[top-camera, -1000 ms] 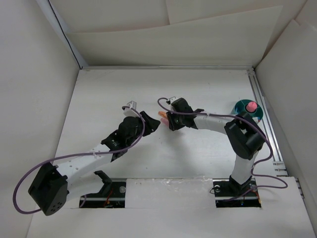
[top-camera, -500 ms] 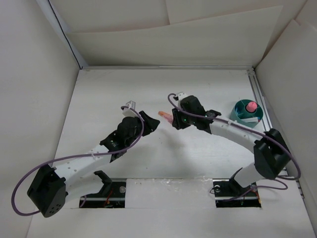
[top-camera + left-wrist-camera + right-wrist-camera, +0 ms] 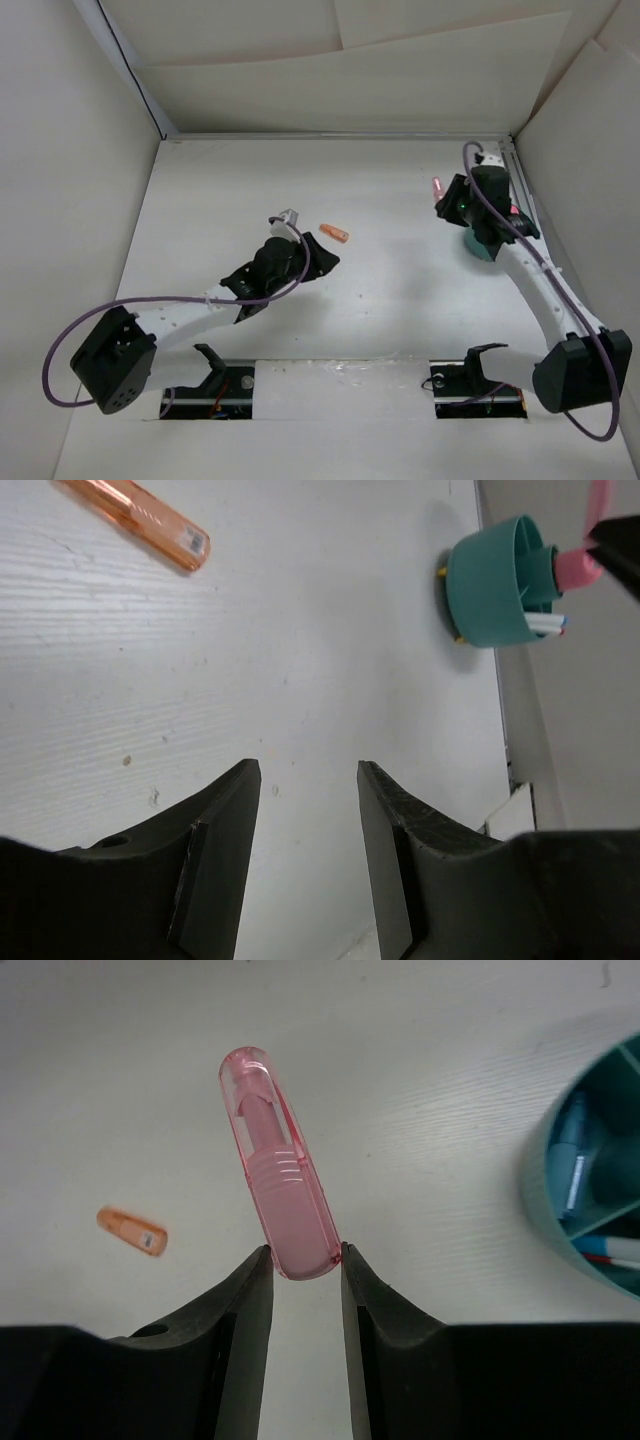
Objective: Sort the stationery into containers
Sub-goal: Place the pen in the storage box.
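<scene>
My right gripper (image 3: 305,1252) is shut on a translucent pink piece (image 3: 280,1165) and holds it by its lower end, up in the air just left of the teal organizer (image 3: 590,1170). In the top view the pink piece (image 3: 438,187) sticks out left of the right gripper (image 3: 447,197), and the arm hides most of the organizer (image 3: 482,247). The organizer holds a light blue capsule (image 3: 574,1165) and a red-white pen (image 3: 610,1252). An orange piece (image 3: 334,234) lies on the table. My left gripper (image 3: 308,770) is open and empty, a little short of the orange piece (image 3: 135,518).
White walls close in the table on three sides. A metal rail (image 3: 525,215) runs along the right edge, close behind the organizer. The organizer also shows in the left wrist view (image 3: 498,580), far right.
My right gripper has carried the pink piece from the table's middle to the right, up beside the organizer. The orange piece stays on the table. My left gripper has shifted slightly right.
</scene>
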`<state>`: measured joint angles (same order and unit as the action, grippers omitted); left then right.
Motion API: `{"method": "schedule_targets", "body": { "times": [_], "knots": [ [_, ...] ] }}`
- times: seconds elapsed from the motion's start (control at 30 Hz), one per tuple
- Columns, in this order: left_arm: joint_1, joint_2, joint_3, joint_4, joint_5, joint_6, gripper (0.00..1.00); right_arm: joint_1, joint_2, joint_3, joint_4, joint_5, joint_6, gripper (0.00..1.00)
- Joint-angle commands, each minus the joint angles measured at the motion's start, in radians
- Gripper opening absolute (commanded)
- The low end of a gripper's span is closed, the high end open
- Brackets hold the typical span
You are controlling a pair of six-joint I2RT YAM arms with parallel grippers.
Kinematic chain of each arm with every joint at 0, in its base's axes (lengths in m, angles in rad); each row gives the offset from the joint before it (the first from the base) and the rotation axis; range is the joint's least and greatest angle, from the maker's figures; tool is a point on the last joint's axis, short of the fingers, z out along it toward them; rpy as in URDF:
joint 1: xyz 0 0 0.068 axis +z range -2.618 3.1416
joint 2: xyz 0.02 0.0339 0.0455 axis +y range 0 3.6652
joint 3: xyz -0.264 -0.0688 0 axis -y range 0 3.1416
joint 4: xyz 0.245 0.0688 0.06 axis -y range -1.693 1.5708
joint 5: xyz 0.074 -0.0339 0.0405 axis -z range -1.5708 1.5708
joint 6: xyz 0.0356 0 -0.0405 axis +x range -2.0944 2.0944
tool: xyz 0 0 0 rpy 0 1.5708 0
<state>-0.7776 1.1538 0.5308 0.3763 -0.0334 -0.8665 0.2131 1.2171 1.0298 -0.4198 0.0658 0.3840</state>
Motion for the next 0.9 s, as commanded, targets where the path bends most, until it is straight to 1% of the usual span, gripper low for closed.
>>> {"method": "schedule_targets", "body": {
  "times": [0.0,0.03,0.13,0.17,0.33,0.4,0.5,0.63,0.8,0.87],
  "knots": [
    [-0.015,0.055,0.034,0.076,0.091,0.031,0.41,-0.101,-0.091,-0.020,-0.040,0.023,0.084,0.16],
    [-0.015,0.069,0.044,0.076,0.119,0.040,0.41,-0.159,-0.106,-0.034,-0.040,-0.012,0.093,0.16],
    [-0.015,0.098,0.044,0.114,0.156,0.040,0.41,-0.245,-0.154,-0.088,-0.008,-0.098,0.125,0.16],
    [-0.015,0.098,0.044,0.115,0.167,0.040,0.41,-0.295,-0.163,-0.100,0.002,-0.168,0.134,0.16],
    [-0.025,0.075,0.054,0.115,0.176,0.052,0.42,-0.412,-0.217,-0.186,0.042,-0.329,0.208,0.16],
    [-0.025,0.063,0.045,0.115,0.176,0.052,0.42,-0.478,-0.229,-0.212,0.079,-0.434,0.240,0.16],
    [-0.034,0.043,0.032,0.115,0.176,0.052,0.42,-0.514,-0.240,-0.269,0.150,-0.543,0.326,0.16],
    [-0.034,0.005,0.023,0.124,0.176,0.052,0.42,-0.552,-0.249,-0.318,0.237,-0.610,0.449,0.16],
    [-0.034,-0.029,0.014,0.105,0.167,0.052,0.42,-0.563,-0.249,-0.375,0.328,-0.635,0.622,0.16],
    [-0.034,-0.029,0.014,0.105,0.167,0.052,0.42,-0.575,-0.260,-0.384,0.337,-0.626,0.657,0.16]
  ]
}}
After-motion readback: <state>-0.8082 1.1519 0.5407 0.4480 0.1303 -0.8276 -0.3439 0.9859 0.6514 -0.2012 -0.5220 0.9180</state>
